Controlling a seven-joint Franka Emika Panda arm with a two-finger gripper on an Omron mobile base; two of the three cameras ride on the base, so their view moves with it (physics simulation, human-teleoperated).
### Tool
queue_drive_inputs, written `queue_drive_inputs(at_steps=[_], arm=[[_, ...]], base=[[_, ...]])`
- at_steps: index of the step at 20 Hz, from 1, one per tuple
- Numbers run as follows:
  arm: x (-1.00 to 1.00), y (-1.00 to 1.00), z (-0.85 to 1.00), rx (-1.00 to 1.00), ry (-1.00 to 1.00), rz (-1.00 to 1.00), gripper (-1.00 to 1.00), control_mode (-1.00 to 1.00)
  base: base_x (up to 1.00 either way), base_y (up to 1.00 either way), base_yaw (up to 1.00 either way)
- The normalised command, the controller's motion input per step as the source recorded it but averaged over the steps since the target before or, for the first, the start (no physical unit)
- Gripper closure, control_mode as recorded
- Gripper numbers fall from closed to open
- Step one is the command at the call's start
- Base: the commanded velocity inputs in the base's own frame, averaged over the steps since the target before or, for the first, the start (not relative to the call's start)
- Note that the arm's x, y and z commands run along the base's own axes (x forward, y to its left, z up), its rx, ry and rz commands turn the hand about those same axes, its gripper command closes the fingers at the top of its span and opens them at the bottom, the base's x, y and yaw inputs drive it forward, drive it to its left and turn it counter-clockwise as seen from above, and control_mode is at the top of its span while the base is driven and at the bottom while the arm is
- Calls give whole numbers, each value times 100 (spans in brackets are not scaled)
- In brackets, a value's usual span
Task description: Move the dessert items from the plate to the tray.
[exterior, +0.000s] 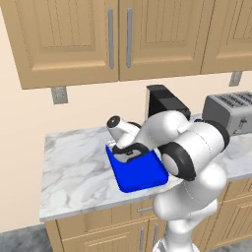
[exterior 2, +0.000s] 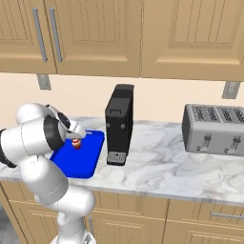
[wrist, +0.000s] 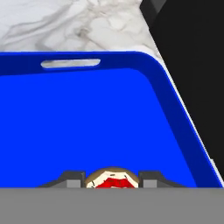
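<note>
Red-and-white cupcake piece (exterior 2: pixel 76 143), one of it, pinched between the two dark fingertips (wrist: pixel 72 179) low over the blue tray (exterior 2: pixel 90 164), its red and cream top (wrist: pixel 113 179) peeking up at the bottom of the hand view. Whether touching the tray floor or just above it, cannot tell. Gripper (exterior 2: pixel 77 138) closed tight on that piece, jaws held apart by its width. White arm bent hard at the elbow, forearm reaching forward and down over the tray, wrist tipped so the hand points down toward the tray's inner floor; seen from the left base view, hand (exterior: pixel 129 151) over the back half of the tray (exterior: pixel 142 179). One tray, lying flat on the marble counter (exterior 2: pixel 162 167) near its front edge, with one slot handle (wrist: pixel 71 63) at the end far from the hand. One black coffee machine (exterior 2: pixel 118 125) standing just beside the tray, on the side away from the arm. One silver toaster (exterior 2: pixel 214 129) well apart, further along the counter. Two wall sockets (exterior 2: pixel 44 81) under the wooden cupboards.
</note>
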Motion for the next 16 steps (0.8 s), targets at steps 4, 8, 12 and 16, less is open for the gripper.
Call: queue_drive_inputs(at_steps=[4, 8, 12, 16], arm=[[0, -11, -9, 0, -2, 0, 100, -100], [0, -8, -12, 0, -2, 0, 100, -100], [1, -8, -16, 0, -1, 0, 100, -100], [0, -9, -16, 0, -1, 0, 100, -100]], base=[[0, 0, 0], [0, 0, 0], [0, 0, 0], [0, 0, 0]])
